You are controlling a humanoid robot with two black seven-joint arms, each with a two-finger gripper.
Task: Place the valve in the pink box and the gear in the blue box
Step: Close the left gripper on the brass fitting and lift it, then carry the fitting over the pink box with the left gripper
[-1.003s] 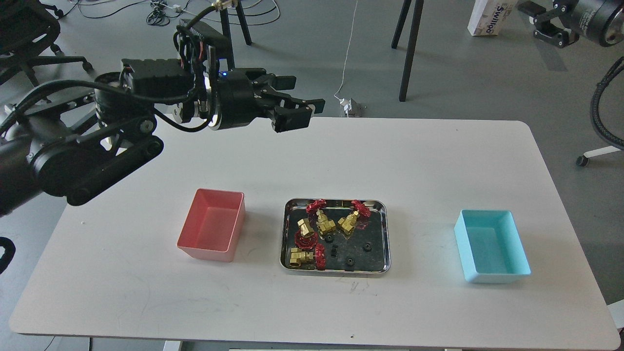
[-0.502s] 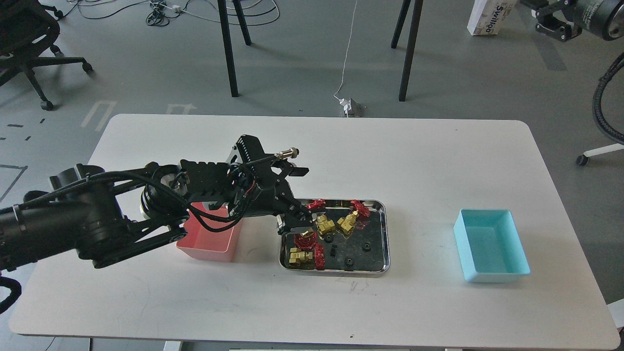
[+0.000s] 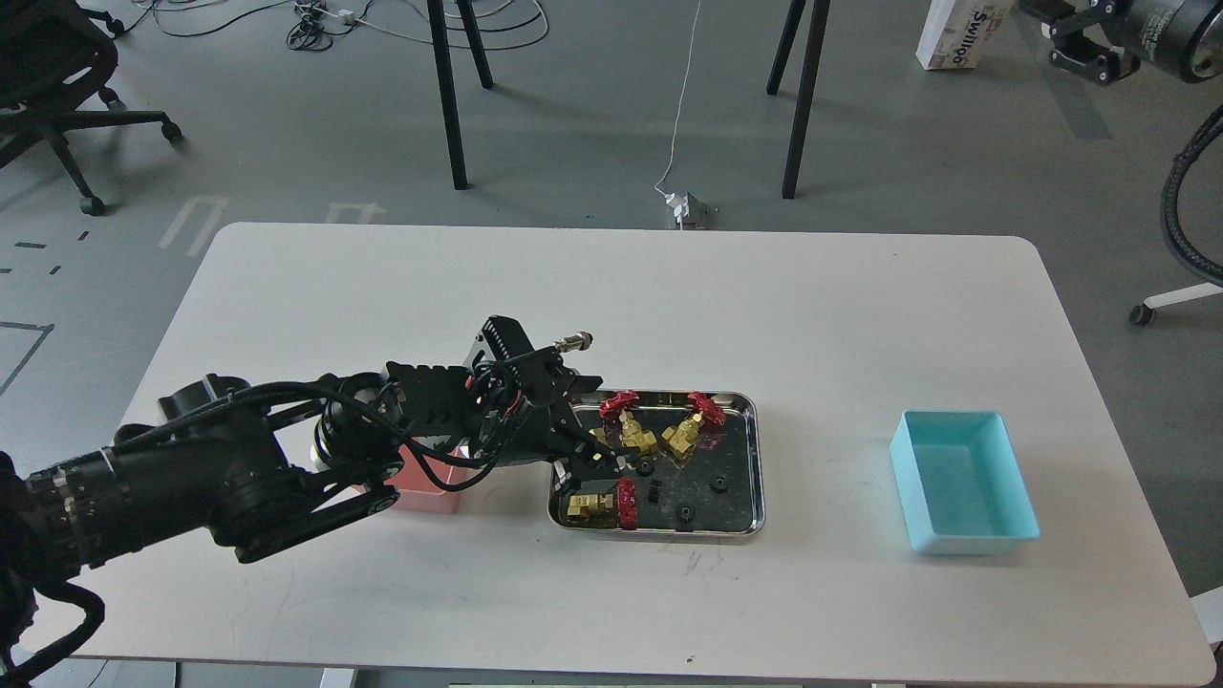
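A shiny steel tray (image 3: 758,468) in the middle of the white table holds brass valves with red handwheels (image 3: 684,430) and several tiny black gears (image 3: 718,483). My left gripper (image 3: 590,462) is above the tray's left part, over one valve of which only a brass bit (image 3: 603,457) shows. Its dark fingers cannot be told apart. Another valve (image 3: 600,503) lies just in front of it. The pink box (image 3: 432,493) is mostly hidden behind my left arm. The blue box (image 3: 965,483) stands empty at the right. My right gripper (image 3: 1078,43) is high at the top right, off the table.
Chair and table legs (image 3: 801,96), cables and a white carton (image 3: 960,33) stand on the floor beyond the table's far edge. An office chair (image 3: 48,86) is at the far left. Bare table top lies between the tray and the blue box.
My left arm has swung down from high above the table's far left to the tray, and its gripper has lowered toward the left-hand valve, hiding its red wheel. The right gripper shifted slightly upward.
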